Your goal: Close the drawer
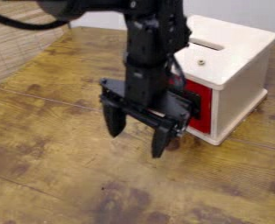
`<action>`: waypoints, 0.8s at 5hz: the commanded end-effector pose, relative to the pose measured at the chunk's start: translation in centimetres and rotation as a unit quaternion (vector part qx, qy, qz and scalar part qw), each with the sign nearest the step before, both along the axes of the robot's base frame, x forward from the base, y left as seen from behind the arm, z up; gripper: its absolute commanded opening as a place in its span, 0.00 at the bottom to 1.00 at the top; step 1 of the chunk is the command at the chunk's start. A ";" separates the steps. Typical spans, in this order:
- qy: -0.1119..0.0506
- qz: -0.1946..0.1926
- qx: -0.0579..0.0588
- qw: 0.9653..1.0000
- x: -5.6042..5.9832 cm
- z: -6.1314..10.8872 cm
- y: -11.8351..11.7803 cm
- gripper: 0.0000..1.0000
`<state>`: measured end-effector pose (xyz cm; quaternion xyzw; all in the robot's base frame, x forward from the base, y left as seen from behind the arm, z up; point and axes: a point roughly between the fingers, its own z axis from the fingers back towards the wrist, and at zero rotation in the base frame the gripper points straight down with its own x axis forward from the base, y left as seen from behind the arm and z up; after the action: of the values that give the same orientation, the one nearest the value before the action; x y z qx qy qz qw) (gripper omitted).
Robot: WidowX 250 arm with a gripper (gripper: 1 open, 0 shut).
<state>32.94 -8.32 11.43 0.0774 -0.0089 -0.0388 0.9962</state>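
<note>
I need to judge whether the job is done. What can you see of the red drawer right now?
The drawer shows only as a glossy red front panel low in the cream-white box, which stands on the wooden table. The panel looks about flush with the box face, so it seems pushed in, or nearly. Its left part is hidden behind the black arm, and a bit of black handle seems to show around its mid-height. The open gripper hangs in front of it; contact cannot be told.

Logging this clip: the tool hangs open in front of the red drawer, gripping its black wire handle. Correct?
Not quite. In the camera view the tool hangs open in front of the red drawer but grips nothing; its fingers point down over the wooden table, empty.
</note>
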 end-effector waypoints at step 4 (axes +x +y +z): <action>-0.047 0.018 -0.001 0.999 -0.2 1.9 -0.4 1.00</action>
<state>32.73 -8.18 11.19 0.0830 -0.0217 -0.0071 0.9963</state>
